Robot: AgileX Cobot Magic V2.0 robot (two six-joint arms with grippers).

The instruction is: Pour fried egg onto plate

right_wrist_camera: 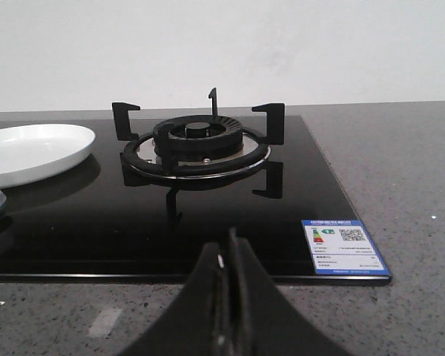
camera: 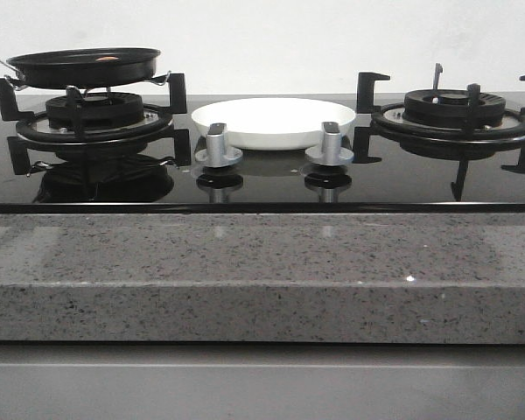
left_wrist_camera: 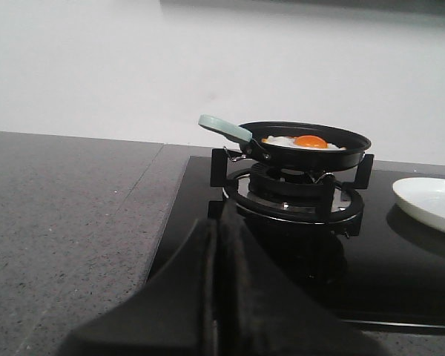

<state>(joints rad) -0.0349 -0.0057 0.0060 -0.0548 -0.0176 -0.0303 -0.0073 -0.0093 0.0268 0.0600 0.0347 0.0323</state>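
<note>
The fried egg (left_wrist_camera: 302, 141), white with an orange yolk, lies in a black frying pan (left_wrist_camera: 304, 144) that rests on the left burner grate (camera: 92, 114). The pan's pale green handle (left_wrist_camera: 224, 127) points toward the counter on the left. In the front view only an orange sliver of the egg (camera: 108, 59) shows over the pan (camera: 83, 66) rim. The white plate (camera: 274, 121) stands on the glass hob between the two burners, behind the knobs. My left gripper (left_wrist_camera: 216, 230) is shut and holds nothing, well short of the pan. My right gripper (right_wrist_camera: 228, 252) is shut and holds nothing, before the right burner.
Two silver knobs (camera: 219, 150) (camera: 331, 149) stand in front of the plate. The bare right burner grate (right_wrist_camera: 196, 144) sits on the black glass hob (camera: 402, 188). A blue label (right_wrist_camera: 344, 247) is stuck at the hob's corner. Grey speckled counter (camera: 245, 262) runs round the hob.
</note>
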